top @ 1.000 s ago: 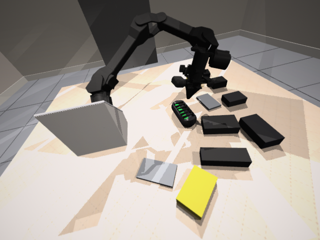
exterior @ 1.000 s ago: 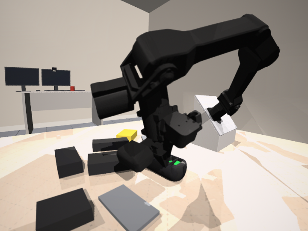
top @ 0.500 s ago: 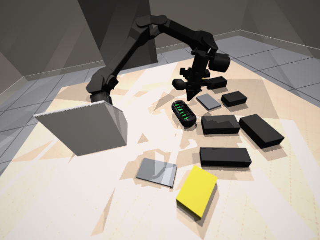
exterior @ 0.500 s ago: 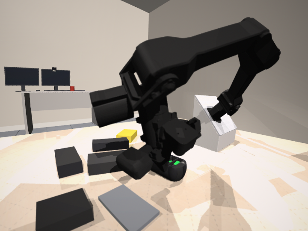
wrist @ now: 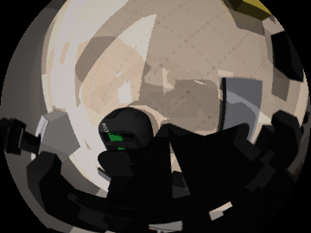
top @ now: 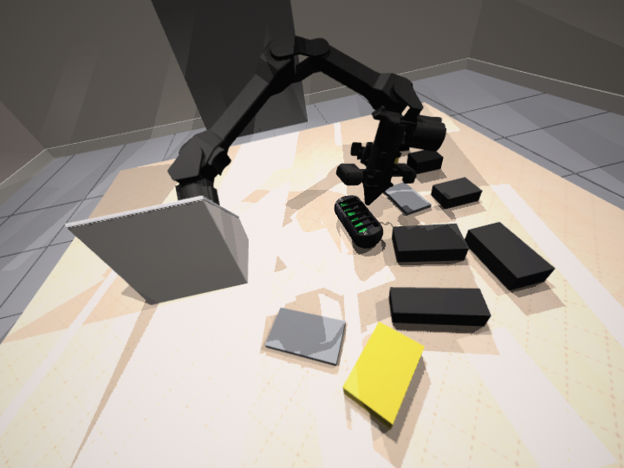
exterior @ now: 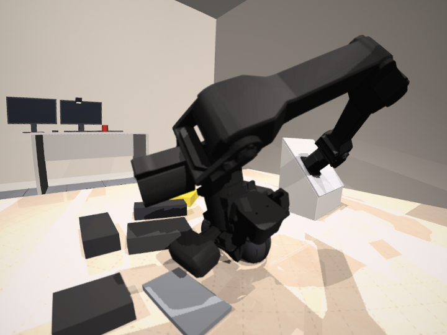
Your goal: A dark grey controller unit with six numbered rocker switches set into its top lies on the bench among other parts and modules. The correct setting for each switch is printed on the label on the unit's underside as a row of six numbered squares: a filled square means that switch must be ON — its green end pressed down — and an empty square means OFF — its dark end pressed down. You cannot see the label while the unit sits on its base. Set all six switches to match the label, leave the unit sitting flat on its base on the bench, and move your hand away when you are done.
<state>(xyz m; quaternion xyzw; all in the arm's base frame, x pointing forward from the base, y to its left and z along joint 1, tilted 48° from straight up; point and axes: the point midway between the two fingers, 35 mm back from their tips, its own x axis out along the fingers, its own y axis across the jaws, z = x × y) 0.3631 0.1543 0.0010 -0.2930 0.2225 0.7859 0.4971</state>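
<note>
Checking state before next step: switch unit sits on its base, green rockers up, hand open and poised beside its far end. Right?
Not quite. The hand is shut, its fingers pressed into one point, holding nothing; the top view shows it. The rest holds: the switch unit sits on its base with green rockers up, and the hand is poised beside its far end.
</note>
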